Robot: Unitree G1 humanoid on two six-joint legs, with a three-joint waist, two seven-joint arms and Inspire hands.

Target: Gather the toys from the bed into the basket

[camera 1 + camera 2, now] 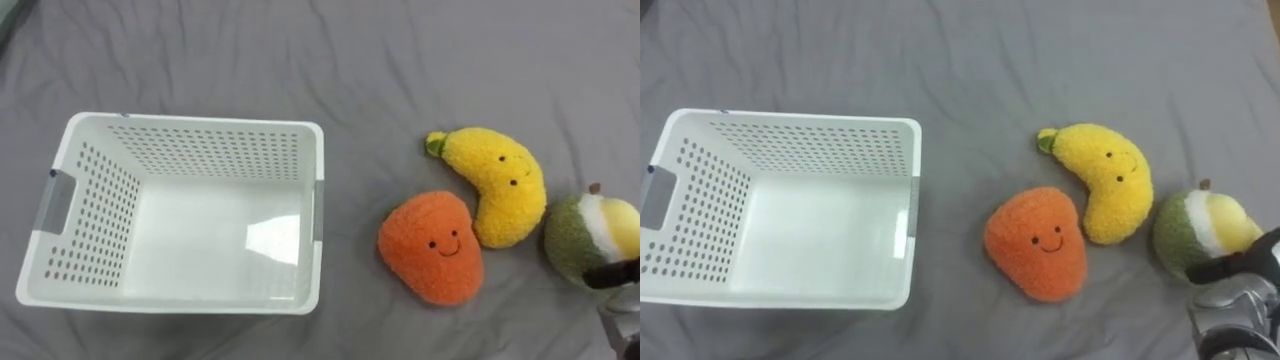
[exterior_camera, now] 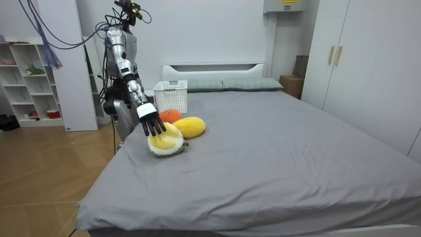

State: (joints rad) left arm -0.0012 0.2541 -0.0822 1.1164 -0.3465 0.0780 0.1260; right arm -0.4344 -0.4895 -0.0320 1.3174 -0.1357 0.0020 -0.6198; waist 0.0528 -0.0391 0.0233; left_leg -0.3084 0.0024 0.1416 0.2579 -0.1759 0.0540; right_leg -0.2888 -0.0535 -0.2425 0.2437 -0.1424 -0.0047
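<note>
The robot stands at the side of the grey-sheeted bed (image 2: 276, 145), the long edge at the room view's left. The white perforated plastic basket (image 1: 318, 210) sits empty on the sheet with its opening facing up, ready to receive items. Three toys lie to its right: the orange smiling plush (image 1: 432, 247) nearest, the yellow banana-shaped plush (image 1: 500, 185) touching it, and the green-and-yellow round plush (image 1: 580, 235) just beside the banana. The right hand (image 2: 150, 120) is moving in at the round plush with fingers spread and fairly straight, not closed around it. This movement suggests the outermost toy is being addressed first.
</note>
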